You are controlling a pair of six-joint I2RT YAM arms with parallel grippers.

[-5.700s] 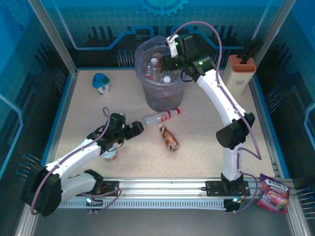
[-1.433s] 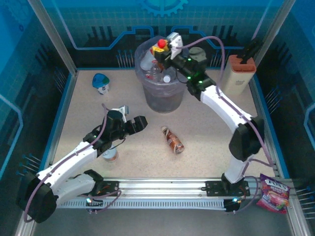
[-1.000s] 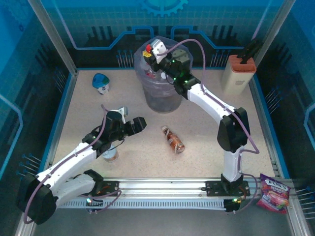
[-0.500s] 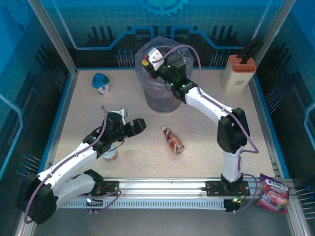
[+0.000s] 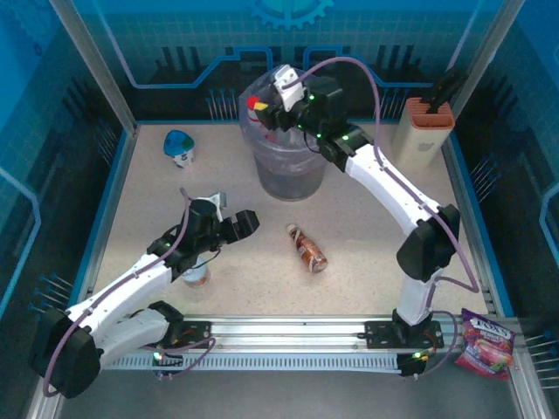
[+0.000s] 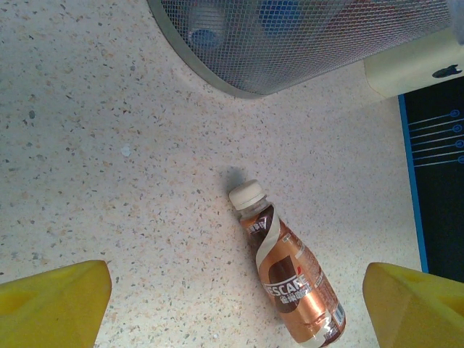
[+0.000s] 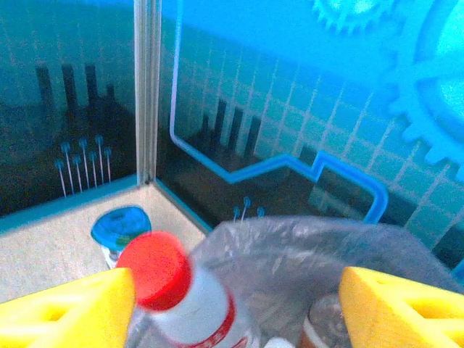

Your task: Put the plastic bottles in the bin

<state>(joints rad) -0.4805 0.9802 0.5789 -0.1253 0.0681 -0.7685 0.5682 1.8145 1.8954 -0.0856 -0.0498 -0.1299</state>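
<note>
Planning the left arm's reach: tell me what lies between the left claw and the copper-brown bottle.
Only bare table separates the left claw from the copper-brown bottle, per the left wrist view.

Tall round grey mesh-walled bin [image 5: 288, 175], lined with a translucent greyish-purple bag, stands upright at far centre of the table. Clear plastic bottle with red cap and red-and-white label [image 7: 185, 290] is tilted over the bin's mouth near its left rim, cap uppermost. Shiny copper-brown bottle with white cap [image 5: 307, 249] lies on its side on the table, on the bin's near side and apart from it, cap pointing toward the bin. Blue-capped shapes show dimly through the mesh.
</note>
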